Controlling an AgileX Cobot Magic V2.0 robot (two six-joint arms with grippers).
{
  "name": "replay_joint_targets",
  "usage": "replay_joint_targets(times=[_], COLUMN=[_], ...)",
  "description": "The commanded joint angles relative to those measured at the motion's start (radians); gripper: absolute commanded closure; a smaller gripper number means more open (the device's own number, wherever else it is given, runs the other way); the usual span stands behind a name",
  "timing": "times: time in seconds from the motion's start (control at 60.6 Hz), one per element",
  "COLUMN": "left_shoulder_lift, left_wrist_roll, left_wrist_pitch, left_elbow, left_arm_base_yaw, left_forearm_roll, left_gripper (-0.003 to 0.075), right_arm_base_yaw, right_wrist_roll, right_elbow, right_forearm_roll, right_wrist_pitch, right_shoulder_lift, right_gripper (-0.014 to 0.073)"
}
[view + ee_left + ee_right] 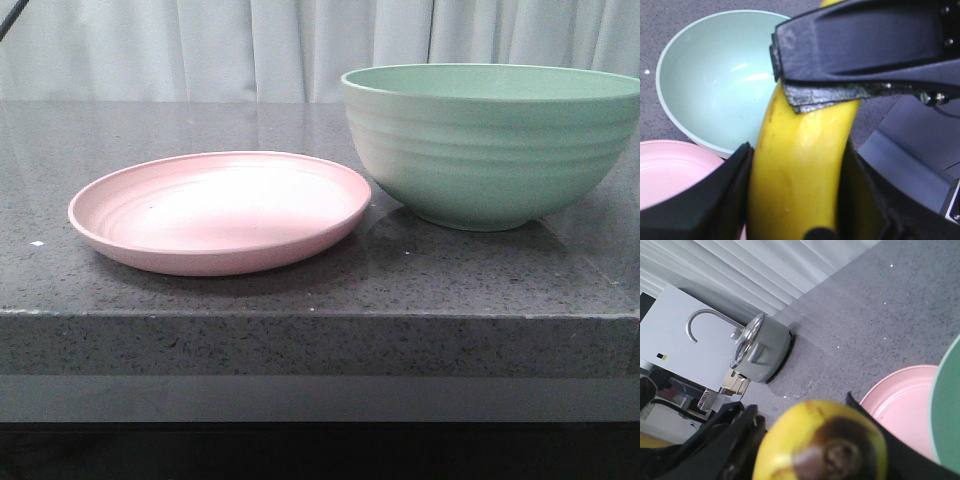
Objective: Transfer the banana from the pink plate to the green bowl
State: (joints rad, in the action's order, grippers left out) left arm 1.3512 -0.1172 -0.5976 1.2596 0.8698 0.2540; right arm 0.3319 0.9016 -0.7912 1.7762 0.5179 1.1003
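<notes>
Banana held aloft by both arms
Pink plate [219, 211] sits bare left of the green bowl [492, 143] on the table [300, 290]; left gripper [795, 195] jaws clamp the banana [797, 170] above the bowl, right gripper [805, 450] jaws pinch its end

The dark speckled stone table [300, 290] carried the pink plate [220, 212] and, at its 2 o'clock, the green bowl [490, 145]. Their rims sat just beside each other. A grey round fixture [762, 352] stood near the table's far edge.
</notes>
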Motion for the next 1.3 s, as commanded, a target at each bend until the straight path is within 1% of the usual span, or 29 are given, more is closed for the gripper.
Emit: replay_joint_targets(times=[0.0,0.066,0.099,0.148,0.198,0.28,0.412,0.478,0.709,0.841,0.957,1.023,1.188,1.287], left_shoulder_lift=[-0.024,-0.024,-0.024,-0.024,-0.024,-0.024,-0.024,-0.024,-0.024,-0.024,-0.024,-0.024,-0.024,-0.024], left_wrist_roll=[0.003,0.003,0.003,0.003,0.003,0.003,0.003,0.003,0.003,0.003,0.003,0.003,0.003,0.003], left_wrist_pitch=[0.048,0.047,0.047,0.047,0.049,0.049,0.069,0.071,0.073,0.073,0.073,0.073,0.073,0.073], left_elbow=[0.033,0.033,0.033,0.033,0.033,0.033,0.033,0.033,0.033,0.033,0.033,0.033,0.033,0.033], left_arm_base_yaw=[0.008,0.008,0.006,0.001,0.001,0.001,0.001,0.001,0.001,0.001,0.001,0.001,0.001,0.001], left_forearm_roll=[0.015,0.008,0.003,-0.01,-0.047,-0.088,-0.093,-0.093,-0.082,-0.077,-0.077,-0.077,-0.077,-0.077], left_gripper=[0.0338,0.0225,0.0176,0.0136,0.0118,0.0118,0.0121,0.0121,0.0121,0.0121,0.0121,0.0121,0.0121,0.0121], right_arm_base_yaw=[-0.005,-0.019,-0.029,-0.051,-0.08,-0.132,-0.205,-0.228,-0.241,-0.241,-0.241,-0.241,-0.241,-0.241], right_wrist_roll=[0.03,0.071,0.096,0.115,0.116,0.116,0.116,0.116,0.136,0.146,0.146,0.146,0.146,0.146], right_elbow=[-0.04,-0.045,-0.056,-0.079,-0.107,-0.179,-0.301,-0.351,-0.444,-0.446,-0.446,-0.446,-0.446,-0.446], right_forearm_roll=[0.043,0.035,0.012,-0.034,-0.084,-0.213,-0.441,-0.501,-0.568,-0.65,-0.659,-0.659,-0.659,-0.659], right_wrist_pitch=[0.078,0.069,0.068,0.065,0.063,0.063,0.063,0.062,0.025,0.028,0.038,0.037,0.035,0.033], right_shoulder_lift=[-0.018,-0.015,-0.009,0.004,0.018,0.054,0.112,0.145,0.283,0.374,0.41,0.42,0.425,0.425], right_gripper=[0.0445,0.0445,0.0445,0.0445,0.0445,0.0445,0.0445,0.0445,0.0445,0.0445,0.0439,0.0398,0.0225,0.0155])
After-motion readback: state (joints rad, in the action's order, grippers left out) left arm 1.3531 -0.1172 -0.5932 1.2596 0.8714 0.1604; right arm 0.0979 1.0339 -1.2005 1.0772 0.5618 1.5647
